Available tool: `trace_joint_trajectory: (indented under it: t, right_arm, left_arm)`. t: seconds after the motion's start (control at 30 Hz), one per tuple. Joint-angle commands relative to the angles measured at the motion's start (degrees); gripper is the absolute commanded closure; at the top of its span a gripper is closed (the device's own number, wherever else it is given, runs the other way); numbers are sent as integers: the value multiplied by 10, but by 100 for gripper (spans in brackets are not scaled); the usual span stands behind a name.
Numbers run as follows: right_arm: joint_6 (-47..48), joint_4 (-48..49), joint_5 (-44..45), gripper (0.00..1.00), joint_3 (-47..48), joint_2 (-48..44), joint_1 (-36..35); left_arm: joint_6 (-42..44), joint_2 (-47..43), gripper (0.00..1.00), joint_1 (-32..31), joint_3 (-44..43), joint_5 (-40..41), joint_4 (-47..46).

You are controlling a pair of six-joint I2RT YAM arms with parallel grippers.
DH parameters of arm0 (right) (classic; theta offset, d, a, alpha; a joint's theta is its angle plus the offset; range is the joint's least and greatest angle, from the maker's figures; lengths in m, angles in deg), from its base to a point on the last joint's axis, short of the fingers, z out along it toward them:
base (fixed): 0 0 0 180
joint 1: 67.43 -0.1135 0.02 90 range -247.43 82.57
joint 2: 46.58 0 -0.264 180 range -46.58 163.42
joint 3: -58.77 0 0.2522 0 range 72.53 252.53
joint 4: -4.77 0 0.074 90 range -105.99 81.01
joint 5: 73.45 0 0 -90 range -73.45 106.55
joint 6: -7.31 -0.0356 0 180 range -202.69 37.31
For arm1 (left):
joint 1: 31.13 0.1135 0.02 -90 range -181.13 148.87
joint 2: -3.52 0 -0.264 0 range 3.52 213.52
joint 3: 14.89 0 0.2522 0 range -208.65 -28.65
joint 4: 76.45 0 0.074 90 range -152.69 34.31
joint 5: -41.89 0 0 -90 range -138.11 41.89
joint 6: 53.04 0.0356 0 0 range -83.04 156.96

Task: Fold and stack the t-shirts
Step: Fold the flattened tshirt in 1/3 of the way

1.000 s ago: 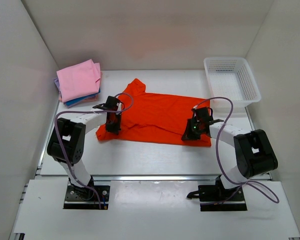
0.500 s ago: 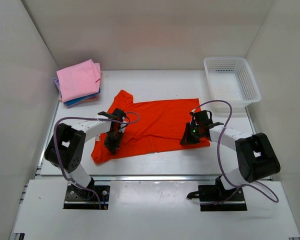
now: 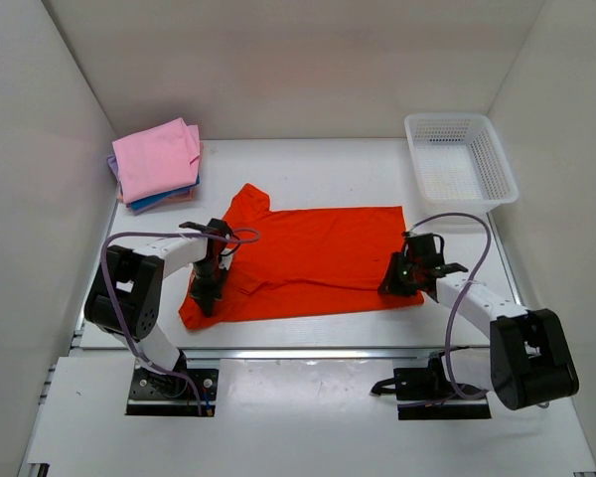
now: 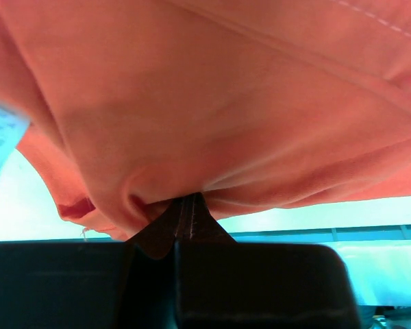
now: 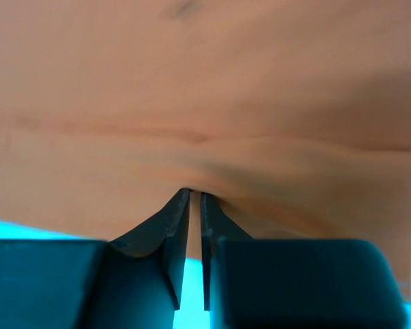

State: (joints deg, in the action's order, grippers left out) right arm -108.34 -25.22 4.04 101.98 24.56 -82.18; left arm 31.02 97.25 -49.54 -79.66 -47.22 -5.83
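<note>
1. Two grippers work the near edge of the orange shirt [image 3: 313, 253]. The left gripper [image 4: 185, 202] is clamped tight on a bunched fold at the near-left corner. The right gripper [image 5: 192, 195], at the near-right corner, has its jaws only a narrow slit apart, with cloth puckered at the tips but not plainly clamped.
2. The step in hand looks like spreading the shirt flat before folding. It would go best if the near edge is kept taut between the two corners and held low over the counter [image 3: 328, 164]. The gathered left corner should then be let go without dragging, so no crease sets in.
3. The shirt lies mid-counter in front of both arms, its long axis running left to right. A sleeve juts out at the far left, so the shoulder end seems to point left and the hem right.
4. Well apart, at the far-left corner, sits the folded stack [image 3: 157, 159], pink on top.
</note>
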Motion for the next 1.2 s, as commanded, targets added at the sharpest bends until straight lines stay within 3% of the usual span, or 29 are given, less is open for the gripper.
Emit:
trace_joint_trajectory:
  t: [0.0,0.33,0.4,0.53,0.7,0.87,1.17]
  right_arm:
    - [5,66,53,89,-8,-23,44]
    - [1,149,68,80,24,-4,96]
    - [7,139,55,80,54,32,104]
    - [12,96,68,81,70,-13,84]
    - [-5,16,62,70,19,-99,78]
    - [-23,-6,50,68,-49,-170,114]
    - [-34,24,44,68,-82,-135,121]
  left_arm:
    - [8,-17,100,-10,5,-4,-1]
    - [8,-18,100,-9,2,-1,-1]
    - [7,-21,100,-3,3,-2,-1]
    - [9,-28,100,-5,4,-4,-3]
    - [8,-30,100,-7,3,-4,0]
    - [10,-33,100,-14,6,-6,-3]
    - [11,-39,100,-13,3,-6,-2]
